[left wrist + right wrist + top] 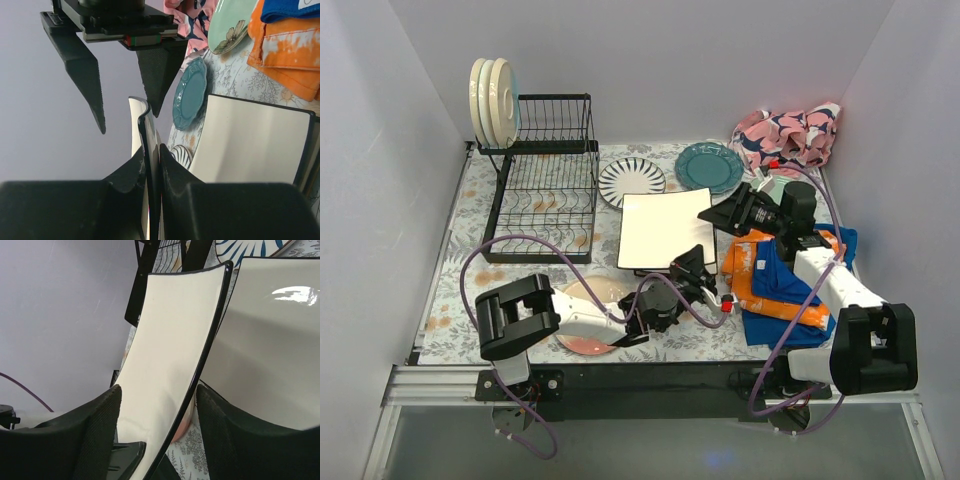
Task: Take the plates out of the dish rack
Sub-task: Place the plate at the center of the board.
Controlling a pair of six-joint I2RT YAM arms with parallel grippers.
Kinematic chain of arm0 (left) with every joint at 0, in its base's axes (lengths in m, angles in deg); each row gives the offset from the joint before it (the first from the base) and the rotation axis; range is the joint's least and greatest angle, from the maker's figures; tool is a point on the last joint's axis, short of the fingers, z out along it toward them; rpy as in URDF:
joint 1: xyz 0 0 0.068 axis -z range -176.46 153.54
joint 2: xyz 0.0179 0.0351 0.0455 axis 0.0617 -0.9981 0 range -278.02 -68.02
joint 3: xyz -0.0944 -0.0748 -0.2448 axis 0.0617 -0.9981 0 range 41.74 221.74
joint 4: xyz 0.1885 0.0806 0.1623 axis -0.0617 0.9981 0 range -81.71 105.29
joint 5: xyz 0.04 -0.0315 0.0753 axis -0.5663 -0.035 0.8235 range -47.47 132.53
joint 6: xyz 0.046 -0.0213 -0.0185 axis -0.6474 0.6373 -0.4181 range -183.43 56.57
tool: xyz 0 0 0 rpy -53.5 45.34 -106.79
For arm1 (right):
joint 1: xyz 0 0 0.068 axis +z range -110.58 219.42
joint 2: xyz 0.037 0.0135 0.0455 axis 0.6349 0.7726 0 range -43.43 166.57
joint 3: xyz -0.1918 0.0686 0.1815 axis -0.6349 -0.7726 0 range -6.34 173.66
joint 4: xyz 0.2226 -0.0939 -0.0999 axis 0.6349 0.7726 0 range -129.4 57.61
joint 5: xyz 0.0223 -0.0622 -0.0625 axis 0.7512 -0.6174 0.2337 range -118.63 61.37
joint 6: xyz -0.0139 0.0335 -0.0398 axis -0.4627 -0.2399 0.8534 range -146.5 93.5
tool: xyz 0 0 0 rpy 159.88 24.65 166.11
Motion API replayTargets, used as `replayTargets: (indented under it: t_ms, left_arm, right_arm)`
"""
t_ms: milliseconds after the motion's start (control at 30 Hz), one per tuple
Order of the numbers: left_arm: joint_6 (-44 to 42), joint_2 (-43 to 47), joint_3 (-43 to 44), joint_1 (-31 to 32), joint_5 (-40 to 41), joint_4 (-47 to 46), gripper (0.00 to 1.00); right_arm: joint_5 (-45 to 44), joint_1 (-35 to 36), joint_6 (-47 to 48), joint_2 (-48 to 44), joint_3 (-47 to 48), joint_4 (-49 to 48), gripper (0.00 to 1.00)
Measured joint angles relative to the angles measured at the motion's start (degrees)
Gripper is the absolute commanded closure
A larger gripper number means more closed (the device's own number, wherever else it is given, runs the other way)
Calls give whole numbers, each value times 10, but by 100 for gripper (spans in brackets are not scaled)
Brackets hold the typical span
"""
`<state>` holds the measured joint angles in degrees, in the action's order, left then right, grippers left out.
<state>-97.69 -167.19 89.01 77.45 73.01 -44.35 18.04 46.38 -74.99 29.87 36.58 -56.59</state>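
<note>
I see the left gripper (692, 262) clamped on a square cream plate (165, 365), right of the dish rack (545, 185). Right gripper (716, 215) jaws apart, straddling its right edge. Round cream plates (492, 100) stand in the rack.

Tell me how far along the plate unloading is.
Done: striped plate, teal plate and a square plate lie on the table. In hand: left hand clamps a second square plate by its edge, right hand open astride it. Left: three cream plates in the dish rack.
</note>
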Motion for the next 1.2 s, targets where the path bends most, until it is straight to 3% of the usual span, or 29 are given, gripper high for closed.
replayTargets:
  t_ms: [367,400,433,567,800,1033,1200]
  left_arm:
    - [-2,-14,-18,17,2,-42,100]
    - [-2,-17,-19,19,2,-47,100]
    - [-3,-19,-19,20,3,-49,100]
    - [-21,-34,-23,24,7,-55,97]
    - [11,-37,-23,35,23,-54,46]
    - [86,-31,-31,49,36,-64,43]
    - [213,30,-52,54,15,-7,41]
  right_arm:
    - [-1,7,7,17,-26,-13,73]
    - [-1,7,6,19,-27,-14,89]
    - [-2,7,7,21,-28,-14,98]
    - [-14,7,-25,23,-35,-5,99]
    - [-11,7,-50,25,-75,-67,99]
    - [4,9,-74,33,-109,-149,99]
    - [8,4,-82,43,-109,-186,99]
